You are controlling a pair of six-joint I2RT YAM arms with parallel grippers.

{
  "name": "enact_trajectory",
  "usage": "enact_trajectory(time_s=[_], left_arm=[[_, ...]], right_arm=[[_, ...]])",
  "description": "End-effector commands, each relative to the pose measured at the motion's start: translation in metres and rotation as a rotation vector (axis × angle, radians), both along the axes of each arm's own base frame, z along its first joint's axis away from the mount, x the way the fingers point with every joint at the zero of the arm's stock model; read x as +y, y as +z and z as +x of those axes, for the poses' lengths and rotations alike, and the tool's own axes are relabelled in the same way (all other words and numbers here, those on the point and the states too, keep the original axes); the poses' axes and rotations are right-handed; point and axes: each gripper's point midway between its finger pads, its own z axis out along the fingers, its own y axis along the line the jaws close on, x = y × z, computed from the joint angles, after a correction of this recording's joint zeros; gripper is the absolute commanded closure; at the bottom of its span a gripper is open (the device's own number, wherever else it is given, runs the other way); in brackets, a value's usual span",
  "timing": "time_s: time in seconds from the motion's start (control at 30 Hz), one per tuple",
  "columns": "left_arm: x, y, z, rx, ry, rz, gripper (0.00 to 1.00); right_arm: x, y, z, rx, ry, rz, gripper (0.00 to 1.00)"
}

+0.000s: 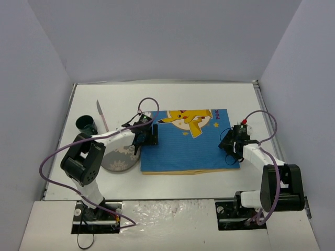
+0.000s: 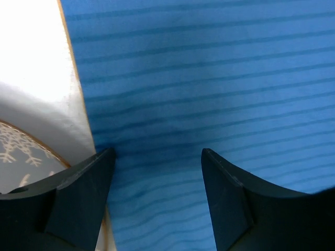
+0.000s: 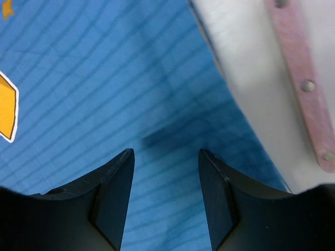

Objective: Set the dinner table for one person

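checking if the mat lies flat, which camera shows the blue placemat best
The top external view: the blue placemat shows almost whole on the dinner table, cartoon print included. The left wrist view shows only a striped patch and one edge; the right wrist view, stripes, an edge and a bit of yellow print.

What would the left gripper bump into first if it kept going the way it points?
Most likely the blue placemat. The left gripper points straight at it, jaws open, nothing in between.
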Motion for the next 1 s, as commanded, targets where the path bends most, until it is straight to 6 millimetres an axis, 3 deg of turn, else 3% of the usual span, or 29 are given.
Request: enact_trajectory(time_s=[0.0,0.17,0.3,0.4,0.53,0.63,0.77,0.87,0.97], left_arm=[[-0.01,0.001,-0.001,-0.002,0.061,-0.097,0.39],[-0.003,-0.01,-0.017,0.044,0.087,-0.089,0.39],[0.004,-0.005,-0.019,0.039,0.096,-0.066,0.4],[0.004,0.007,-0.016,0.023,0.094,-0.067,0.39],[0.003,0.054,-0.003,-0.059,0.084,-0.075,0.28],[0.002,0.114,0.01,-0.187,0.079,-0.113,0.17],[0.018,0.168,0.008,-0.292,0.106,-0.15,0.05],[0.037,0.192,-0.004,-0.336,0.163,-0.197,0.03],[0.064,0.179,-0.016,-0.322,0.241,-0.195,0.03]], right_arm=[[-0.016,0.002,-0.012,-0.04,-0.164,0.043,0.51],[-0.023,-0.006,-0.034,0.005,-0.229,0.069,0.5],[-0.025,0.004,-0.031,-0.015,-0.206,0.052,0.48],[-0.029,0.024,-0.02,-0.059,-0.192,0.027,0.46],[-0.03,0.072,0.001,-0.178,-0.132,-0.001,0.3],[-0.026,0.114,0.014,-0.287,-0.082,-0.013,0.15],[-0.017,0.158,0.026,-0.38,0.02,-0.026,0.08],[-0.002,0.172,0.03,-0.414,0.11,0.011,0.05],[0.008,0.176,0.033,-0.422,0.18,0.029,0.05]])
